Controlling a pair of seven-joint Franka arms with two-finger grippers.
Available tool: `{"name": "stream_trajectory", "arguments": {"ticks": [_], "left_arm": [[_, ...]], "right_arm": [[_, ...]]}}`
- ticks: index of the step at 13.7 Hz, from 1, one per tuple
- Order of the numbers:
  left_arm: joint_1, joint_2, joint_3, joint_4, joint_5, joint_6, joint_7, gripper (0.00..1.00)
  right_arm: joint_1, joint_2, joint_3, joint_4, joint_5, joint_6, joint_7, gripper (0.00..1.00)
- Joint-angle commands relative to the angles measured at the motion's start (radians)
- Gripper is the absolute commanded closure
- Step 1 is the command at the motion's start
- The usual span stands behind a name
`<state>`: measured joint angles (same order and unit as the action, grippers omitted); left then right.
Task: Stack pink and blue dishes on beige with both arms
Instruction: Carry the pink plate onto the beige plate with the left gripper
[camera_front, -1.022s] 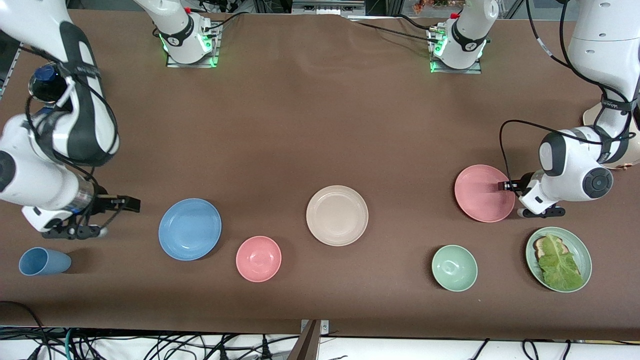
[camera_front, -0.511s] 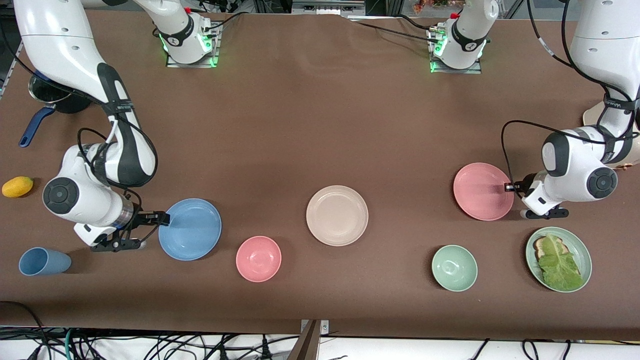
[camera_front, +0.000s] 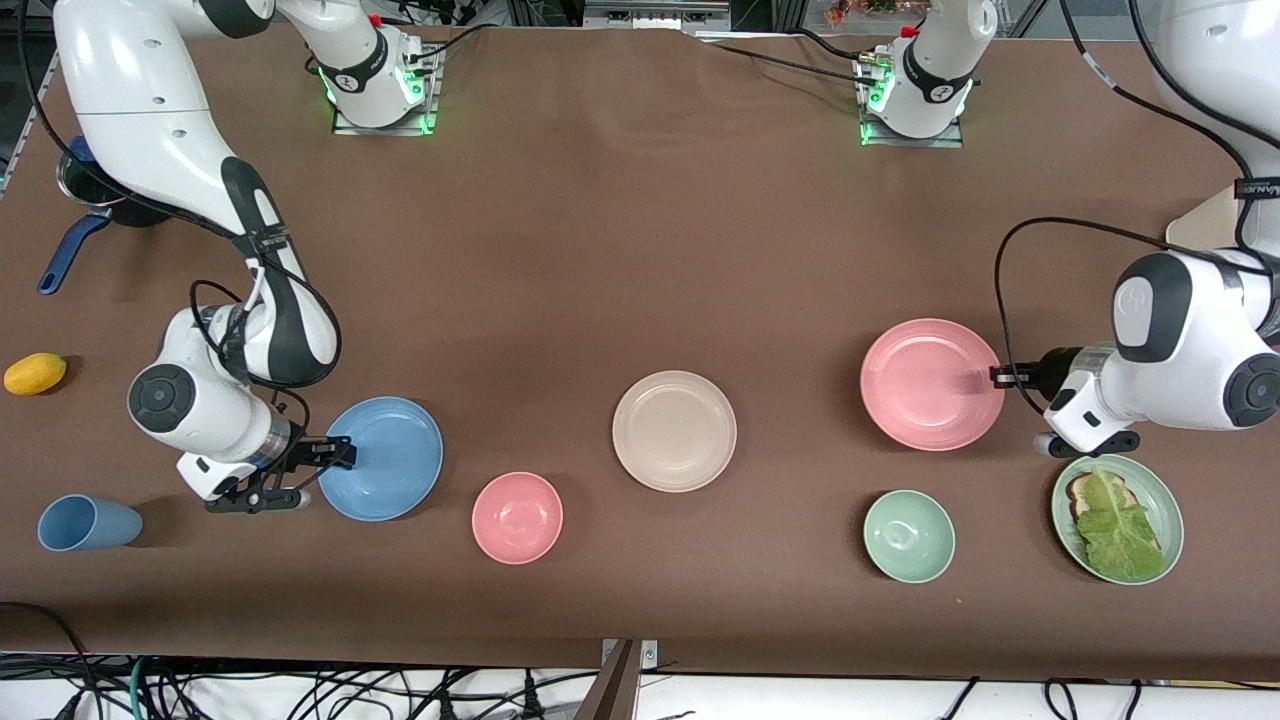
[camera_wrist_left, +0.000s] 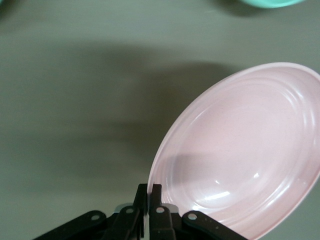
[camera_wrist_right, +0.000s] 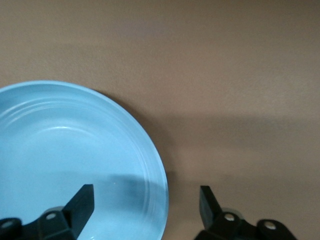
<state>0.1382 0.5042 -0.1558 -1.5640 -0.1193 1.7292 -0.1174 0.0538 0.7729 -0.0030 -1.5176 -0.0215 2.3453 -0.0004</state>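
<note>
Front view: left claw (camera_front: 997, 376) pinches the pink plate's (camera_front: 925, 383) rim, lifted off the worktop (camera_front: 640, 250); beige plate (camera_front: 674, 430) lies mid-worktop, toward the right arm's end from it. Right claw (camera_front: 338, 455) at the blue plate's (camera_front: 385, 458) rim. Left wrist view: fingers (camera_wrist_left: 149, 200) pressed on the tilted pink rim. Right wrist view: claw spread, straddling the blue plate's edge (camera_wrist_right: 160, 180), not gripping.

A brown cloth covers the bench (camera_front: 620, 250) under even light. At six o'clock, black cables (camera_front: 300, 690) tangle along a white floor strip; at twelve o'clock, metal framing (camera_front: 655, 15) shows.
</note>
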Motion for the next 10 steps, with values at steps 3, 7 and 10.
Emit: {"name": "stream_trajectory", "arguments": {"ticks": [3, 7, 10], "left_arm": [[-0.101, 0.06, -0.131, 0.068, -0.071, 0.05, -0.267, 1.0], [-0.268, 0.174, -0.13, 0.091, -0.063, 0.326, -0.463, 1.0], [-0.356, 0.258, -0.122, 0.125, -0.06, 0.49, -0.576, 1.0]], "right_arm": [[0.006, -0.003, 0.005, -0.018, 0.011, -0.001, 0.006, 0.56], [0.004, -0.003, 0.008, -0.041, 0.028, 0.005, 0.01, 0.82], [0.006, -0.004, 0.008, -0.041, 0.029, -0.003, 0.01, 1.0]]}}
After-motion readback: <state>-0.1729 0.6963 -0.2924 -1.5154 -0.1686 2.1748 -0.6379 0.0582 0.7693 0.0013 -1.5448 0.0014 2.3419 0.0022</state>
